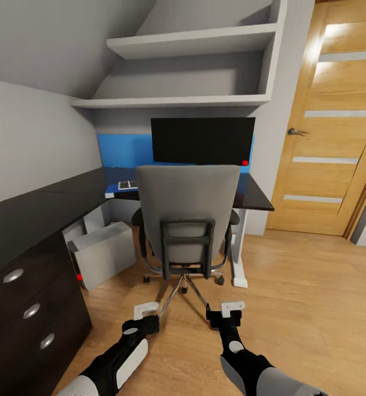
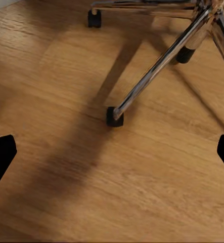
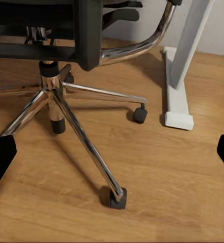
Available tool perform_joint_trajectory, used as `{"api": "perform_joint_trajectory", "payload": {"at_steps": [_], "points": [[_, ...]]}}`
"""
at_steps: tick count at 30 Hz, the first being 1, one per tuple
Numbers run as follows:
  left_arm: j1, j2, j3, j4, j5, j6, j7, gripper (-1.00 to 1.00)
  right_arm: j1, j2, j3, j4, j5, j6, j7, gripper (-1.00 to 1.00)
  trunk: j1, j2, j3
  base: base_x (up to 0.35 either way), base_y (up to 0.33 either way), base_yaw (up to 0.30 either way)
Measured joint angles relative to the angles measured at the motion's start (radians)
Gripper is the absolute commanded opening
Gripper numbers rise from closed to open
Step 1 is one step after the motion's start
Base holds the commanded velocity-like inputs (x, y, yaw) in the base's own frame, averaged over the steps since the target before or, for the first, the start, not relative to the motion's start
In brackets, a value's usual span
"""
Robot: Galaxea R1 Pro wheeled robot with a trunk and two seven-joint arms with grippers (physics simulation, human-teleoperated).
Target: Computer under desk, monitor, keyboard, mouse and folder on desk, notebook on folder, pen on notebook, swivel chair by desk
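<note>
The grey swivel chair (image 1: pixel 188 212) stands with its back to me, pushed in at the black desk (image 1: pixel 257 195). Its backrest hides the seat and anything on it. The dark monitor (image 1: pixel 202 140) stands on the desk behind the chair. A grey computer tower (image 1: pixel 103 253) leans on the floor under the desk's left part. A small flat dark-and-white item (image 1: pixel 127 185) lies on the desk left of the chair; I cannot tell what it is. My left gripper (image 1: pixel 146 311) and right gripper (image 1: pixel 232 306) hang open and empty, low over the floor just behind the chair's chrome base (image 3: pixel 56 98).
A dark drawer cabinet (image 1: pixel 28 308) runs along the left. A wooden door (image 1: pixel 326 121) stands at the right, with wood floor (image 1: pixel 304 308) before it. White shelves (image 1: pixel 194 41) hang above the desk. The desk's white leg (image 3: pixel 180 66) stands right of the chair's casters (image 3: pixel 118 198).
</note>
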Motion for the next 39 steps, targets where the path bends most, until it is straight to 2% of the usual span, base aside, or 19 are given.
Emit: {"api": "perform_joint_trajectory", "payload": {"at_steps": [3, 4, 6, 8, 11, 12, 16, 19, 24, 25, 27, 31, 32, 39], "points": [[0.000, 0.000, 0.046, -0.002, -0.001, 0.000, -0.003, 1.00, 0.000, -0.003, 0.000, 0.001, 0.000, 0.000, 0.000, 1.00, -0.012, 0.021, 0.009, -0.006, 0.000, 0.000], [0.000, 0.002, 0.084, -0.004, -0.006, -0.001, -0.003, 1.00, 0.000, -0.051, 0.001, 0.026, -0.003, -0.001, -0.001, 1.00, -0.015, 0.028, 0.012, 0.000, 0.000, 0.000], [0.000, 0.001, 0.085, 0.000, -0.005, -0.001, -0.002, 1.00, 0.000, -0.079, -0.001, 0.083, -0.003, -0.010, -0.001, 1.00, -0.023, 0.042, 0.019, 0.000, 0.000, 0.000], [0.000, 0.004, 0.085, 0.021, -0.003, -0.002, -0.003, 1.00, 0.000, -0.085, 0.001, 0.134, -0.004, -0.040, -0.001, 1.00, -0.031, 0.056, 0.025, 0.000, 0.000, 0.000], [0.000, 0.007, 0.086, 0.076, -0.003, -0.003, -0.003, 1.00, 0.002, -0.087, 0.004, 0.183, -0.004, -0.079, 0.001, 1.00, -0.042, 0.077, 0.034, 0.000, 0.000, 0.000], [0.000, 0.008, 0.087, 0.120, -0.004, -0.004, -0.003, 1.00, 0.010, -0.088, 0.003, 0.202, -0.004, -0.101, 0.001, 1.00, -0.046, 0.084, 0.037, 0.000, 0.000, 0.000], [0.000, 0.009, 0.087, 0.203, -0.004, -0.010, -0.004, 1.00, 0.052, -0.090, 0.003, 0.223, -0.005, -0.127, 0.001, 1.00, -0.061, 0.112, 0.050, 0.000, 0.000, 0.000], [0.000, 0.009, 0.087, 0.283, -0.002, -0.052, -0.006, 1.00, 0.096, -0.092, 0.003, 0.229, -0.005, -0.142, 0.001, 1.00, -0.073, 0.133, 0.059, 0.000, 0.000, 0.000], [0.000, 0.007, 0.086, 0.398, -0.008, -0.159, -0.013, 1.00, 0.122, -0.093, 0.003, 0.233, -0.005, -0.164, 0.001, 1.00, -0.092, 0.168, 0.075, 0.000, 0.000, 0.000], [0.000, 0.006, 0.086, 0.445, -0.008, -0.210, -0.027, 1.00, 0.130, -0.094, 0.002, 0.234, -0.005, -0.170, 0.001, 1.00, -0.096, 0.175, 0.078, 0.000, 0.000, 0.000], [0.000, 0.005, 0.086, 0.493, -0.008, -0.260, -0.051, 1.00, 0.139, -0.095, 0.002, 0.234, -0.004, -0.174, 0.001, 1.00, -0.104, 0.189, 0.084, 0.000, 0.000, 0.000], [0.000, 0.005, 0.086, 0.561, -0.004, -0.325, -0.121, 1.00, 0.156, -0.099, 0.002, 0.235, -0.005, -0.178, 0.001, 1.00, -0.119, 0.217, 0.097, 0.000, 0.000, 0.000], [0.000, 0.006, 0.086, 0.577, -0.003, -0.341, -0.155, 1.00, 0.163, -0.102, 0.001, 0.235, -0.005, -0.179, 0.001, 1.00, -0.123, 0.224, 0.100, 0.000, 0.000, 0.000], [0.000, 0.009, 0.087, 0.602, 0.000, -0.364, -0.217, 1.00, 0.182, -0.107, 0.003, 0.235, -0.007, -0.180, 0.001, 1.00, -0.150, 0.273, 0.122, 0.000, 0.000, 0.000]]}}
